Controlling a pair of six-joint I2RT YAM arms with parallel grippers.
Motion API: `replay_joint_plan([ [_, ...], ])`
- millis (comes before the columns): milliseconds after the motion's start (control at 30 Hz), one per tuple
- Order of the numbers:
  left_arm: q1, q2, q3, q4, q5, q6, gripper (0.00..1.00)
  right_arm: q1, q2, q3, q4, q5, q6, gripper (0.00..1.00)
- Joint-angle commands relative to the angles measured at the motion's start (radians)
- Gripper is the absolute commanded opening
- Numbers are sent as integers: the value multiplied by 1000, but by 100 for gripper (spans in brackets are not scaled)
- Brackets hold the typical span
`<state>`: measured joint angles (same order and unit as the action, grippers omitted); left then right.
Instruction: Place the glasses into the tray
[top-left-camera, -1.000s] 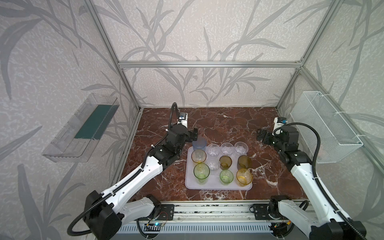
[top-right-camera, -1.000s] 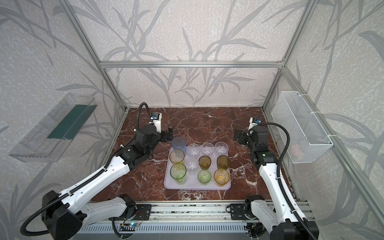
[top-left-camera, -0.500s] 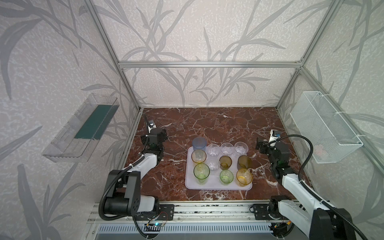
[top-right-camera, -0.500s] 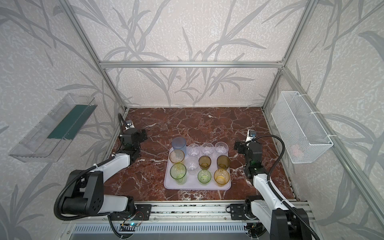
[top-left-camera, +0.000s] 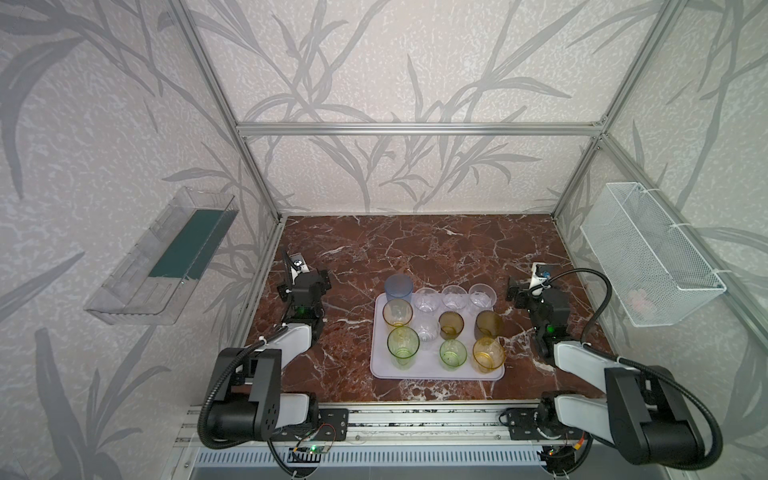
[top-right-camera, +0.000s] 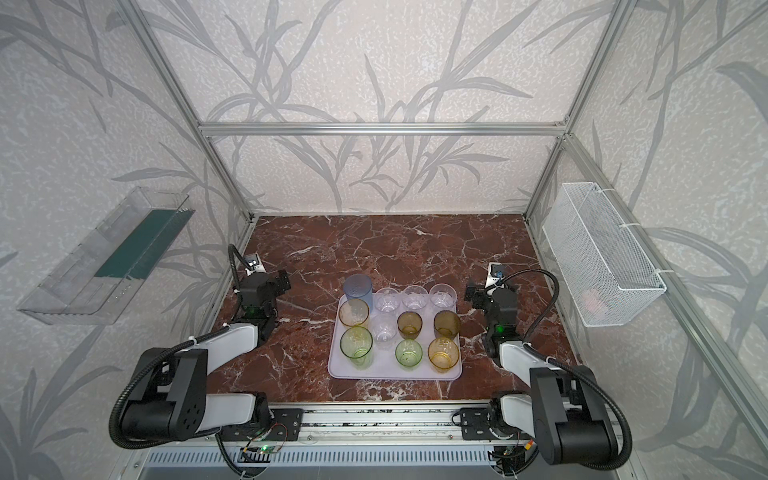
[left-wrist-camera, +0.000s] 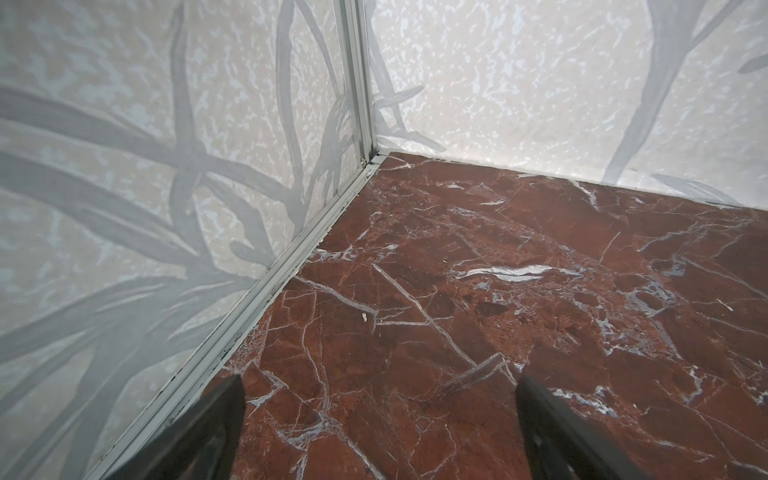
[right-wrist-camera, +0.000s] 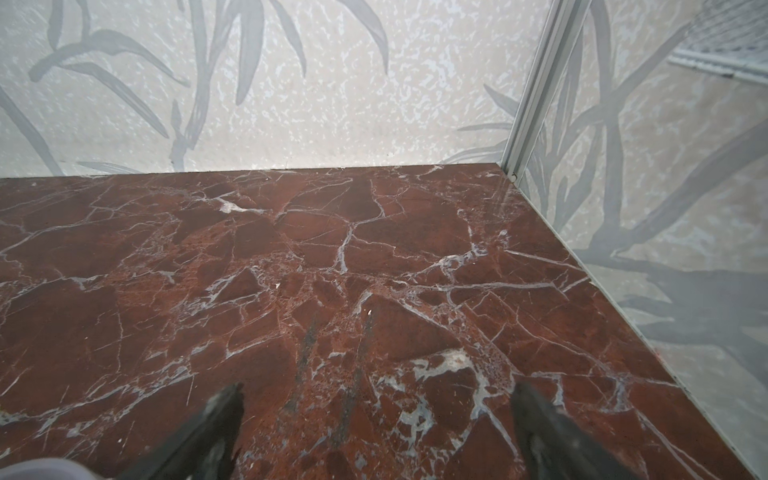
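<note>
Pale lilac, the tray (top-left-camera: 424, 370) lies mid-table with all eleven glasses (top-left-camera: 451, 325) standing upright on it, and none shows on the marble tabletop (top-left-camera: 415, 245). The left gripper (left-wrist-camera: 380, 386) and the right gripper (right-wrist-camera: 378, 388) are spread wide and empty, well apart from the tray, so the task looks complete.

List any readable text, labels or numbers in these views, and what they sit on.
None readable.
No lettering shows on the glasses, tray, clear bin or wire basket.
The circuit board at the front rail is too small to tell.
</note>
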<state>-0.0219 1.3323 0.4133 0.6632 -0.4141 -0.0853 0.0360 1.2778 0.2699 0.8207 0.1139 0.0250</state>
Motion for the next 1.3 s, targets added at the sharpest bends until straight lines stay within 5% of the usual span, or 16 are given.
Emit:
replay_joint_plan([
  [0, 9, 38, -54, 141, 10, -3, 99, -1, 93, 8, 147, -34, -8, 99],
  [300, 15, 247, -98, 421, 124, 31, 99, 9, 318, 9, 351, -69, -25, 99],
  [600, 13, 242, -52, 323, 86, 18, 99, 95, 312, 82, 207, -72, -138, 99],
  [1267, 7, 245, -53, 331, 81, 27, 99, 55, 308, 80, 203, -53, -77, 99],
])
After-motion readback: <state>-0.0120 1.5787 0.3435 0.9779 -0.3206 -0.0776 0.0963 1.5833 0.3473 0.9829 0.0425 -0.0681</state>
